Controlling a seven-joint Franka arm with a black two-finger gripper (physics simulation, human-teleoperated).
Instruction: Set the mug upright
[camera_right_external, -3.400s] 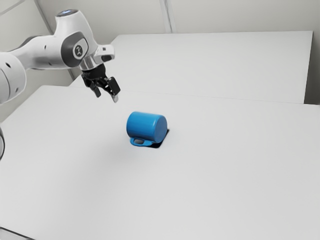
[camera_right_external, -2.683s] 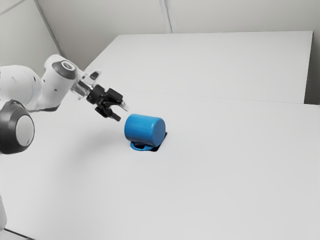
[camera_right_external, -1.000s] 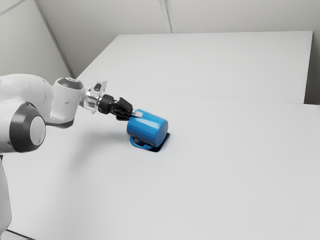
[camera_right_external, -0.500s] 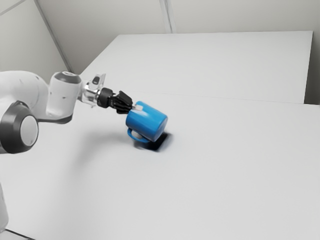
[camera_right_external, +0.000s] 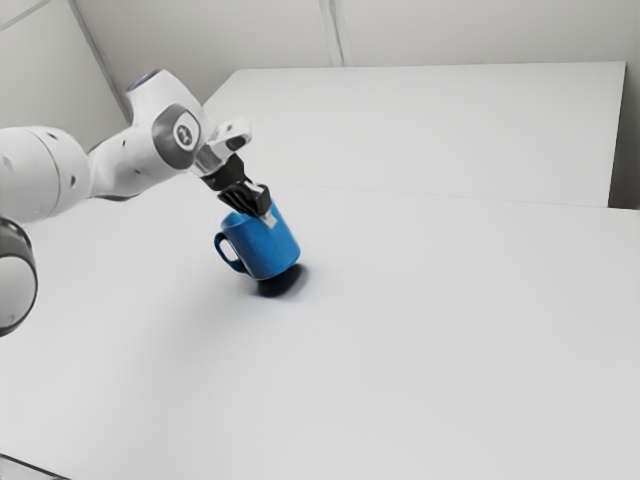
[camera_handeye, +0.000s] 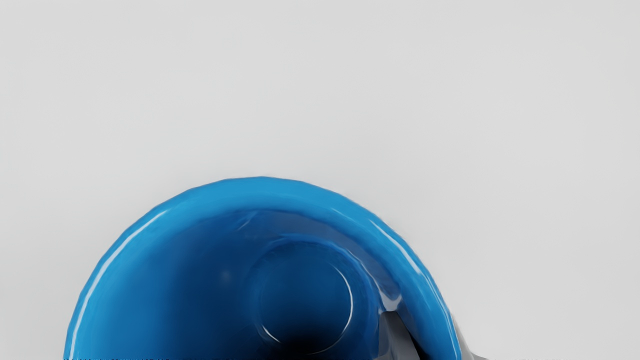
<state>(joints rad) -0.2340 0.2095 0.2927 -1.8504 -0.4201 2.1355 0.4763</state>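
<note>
The white arm (camera_right_external: 130, 168) comes in from the exterior view's left, its black gripper (camera_right_external: 261, 212) angled down at the rim of the blue mug (camera_right_external: 266, 248); a pale fingertip (camera_right_external: 270, 219) lies against the outer wall; the mug tilts, its mouth leaning toward the exterior view's left, handle (camera_right_external: 219, 246) on that side, a dark shadow (camera_right_external: 278, 287) beneath it on the white table (camera_right_external: 430, 330)

Mug wall (camera_right_external: 263, 247) between the fingers (camera_right_external: 257, 201)
</note>
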